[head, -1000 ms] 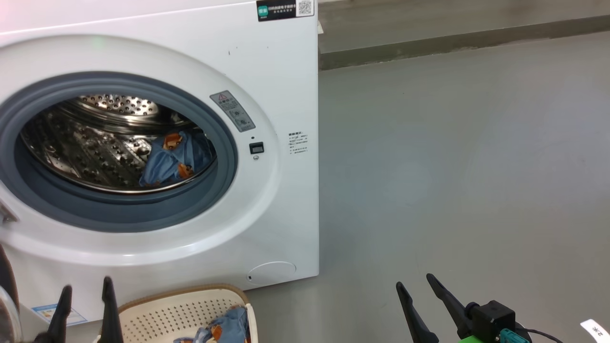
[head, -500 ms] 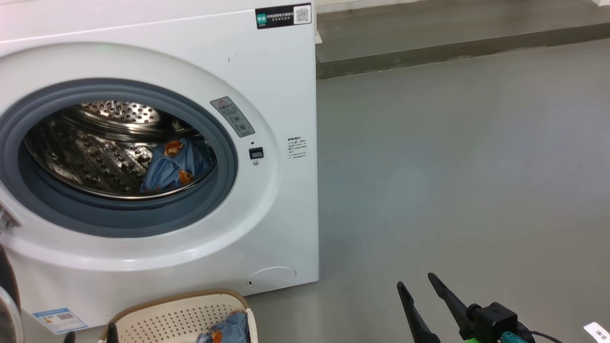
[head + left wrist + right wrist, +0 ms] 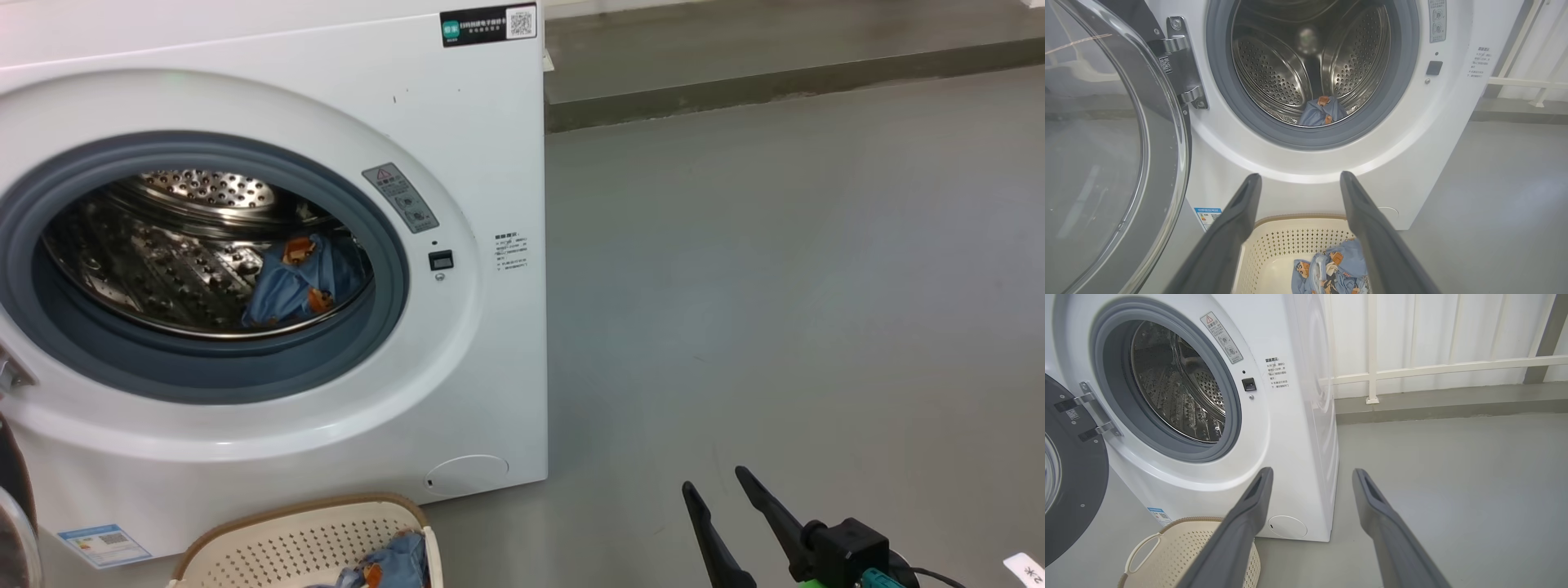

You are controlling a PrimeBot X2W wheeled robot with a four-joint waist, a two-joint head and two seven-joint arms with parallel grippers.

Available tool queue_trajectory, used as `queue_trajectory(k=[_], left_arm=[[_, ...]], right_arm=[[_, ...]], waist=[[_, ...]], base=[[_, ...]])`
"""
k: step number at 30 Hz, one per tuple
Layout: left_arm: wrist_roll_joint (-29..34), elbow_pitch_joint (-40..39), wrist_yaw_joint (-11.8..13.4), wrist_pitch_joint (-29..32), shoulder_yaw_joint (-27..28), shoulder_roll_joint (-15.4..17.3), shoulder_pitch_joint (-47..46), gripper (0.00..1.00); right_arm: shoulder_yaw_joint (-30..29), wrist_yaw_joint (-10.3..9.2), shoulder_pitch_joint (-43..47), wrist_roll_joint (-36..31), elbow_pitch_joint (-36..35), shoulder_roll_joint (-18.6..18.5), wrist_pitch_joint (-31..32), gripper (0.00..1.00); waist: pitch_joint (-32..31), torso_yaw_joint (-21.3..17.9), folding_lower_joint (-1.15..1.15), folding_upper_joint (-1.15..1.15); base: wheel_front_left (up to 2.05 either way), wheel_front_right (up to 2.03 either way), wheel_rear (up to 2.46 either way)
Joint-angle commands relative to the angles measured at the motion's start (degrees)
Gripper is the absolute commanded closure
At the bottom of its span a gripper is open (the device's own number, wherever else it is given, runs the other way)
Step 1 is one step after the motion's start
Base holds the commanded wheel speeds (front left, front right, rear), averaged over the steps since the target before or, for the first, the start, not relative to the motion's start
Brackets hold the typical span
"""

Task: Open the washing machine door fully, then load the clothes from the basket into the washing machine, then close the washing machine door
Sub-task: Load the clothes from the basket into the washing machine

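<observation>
Head view, drum [image 3: 163, 245]: perforated steel, grey rubber ring [image 3: 390, 269], blue clothes [image 3: 286, 282] inside.
Basket [image 3: 286, 547]: cream perforated plastic, woven brown rim.
Left gripper [image 3: 1299, 176], right gripper [image 3: 714, 479]: spread, empty.

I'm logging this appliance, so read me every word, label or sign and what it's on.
No text is legible.
Black QR sticker, washing machine top corner: characters too small.
Grey warning sticker beside gasket: red triangle sign, text too small.
Printed notice, front panel: blurred.
Blue label, lower front: unreadable.

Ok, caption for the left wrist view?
Open left gripper aimed at basket holding clothes; one garment in the drum, door open.
</observation>
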Motion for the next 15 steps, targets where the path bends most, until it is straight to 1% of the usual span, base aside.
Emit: queue_trajectory(k=[1,15], left_arm=[[-0.1,-1.6,0.0,-0.3,1.7,0.2,-0.9,0.0],[-0.9,-1.3,0.0,-0.3,0.7,0.2,-1.1,0.0]], right_arm=[[1.0,0.35,-0.2,-0.5,-1.6,0.1,-0.3,0.0],[0.9,0.35,-0.2,-0.2,-1.3,0.1,-0.3,0.0]], waist=[[0.1,0.1,0.0,0.0],[1.0,0.3,0.0,0.0]], base=[[0.0,0.0,0.0],[0.0,0.0,0.0]])
